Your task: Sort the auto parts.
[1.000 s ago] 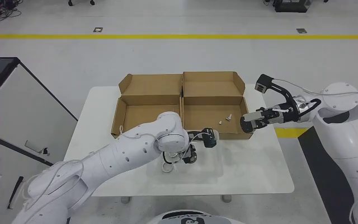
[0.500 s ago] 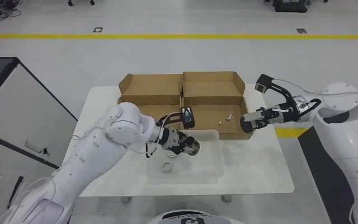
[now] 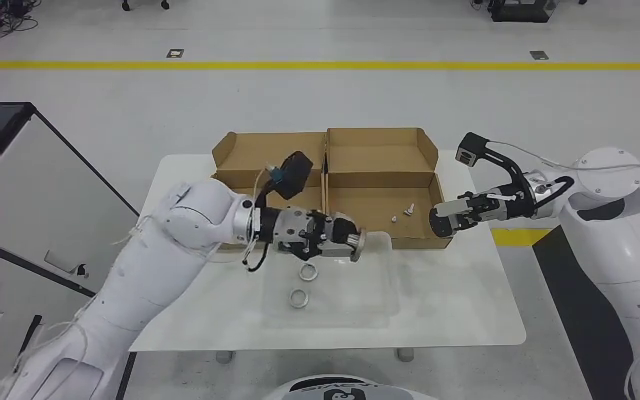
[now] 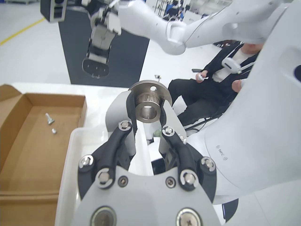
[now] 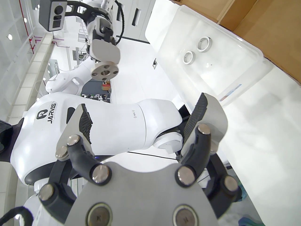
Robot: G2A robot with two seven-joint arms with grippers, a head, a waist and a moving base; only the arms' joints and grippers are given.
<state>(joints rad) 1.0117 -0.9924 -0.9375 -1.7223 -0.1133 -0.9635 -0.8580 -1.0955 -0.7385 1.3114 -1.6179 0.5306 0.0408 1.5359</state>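
My left gripper (image 3: 355, 243) is shut on a metal flanged hub (image 4: 147, 110), held in the air over the far edge of the clear tray (image 3: 385, 295), beside the right cardboard box (image 3: 425, 205). Two small bolts (image 4: 49, 119) lie on that box's floor. Two metal rings (image 3: 309, 271) (image 3: 297, 298) lie in the tray. My right gripper (image 3: 437, 222) hangs open and empty at the right box's near right corner. In the right wrist view, its fingers (image 5: 204, 111) stand wide apart, and the left gripper with the hub (image 5: 105, 71) is farther off.
A second open cardboard box (image 3: 245, 205) stands to the left of the first, lids raised at the back. The white table (image 3: 470, 300) has bare room to the right of the tray and along the front.
My left gripper rose out of the tray with the hub and swung to point toward the right box. A second ring in the tray is now uncovered. The right arm stayed still.
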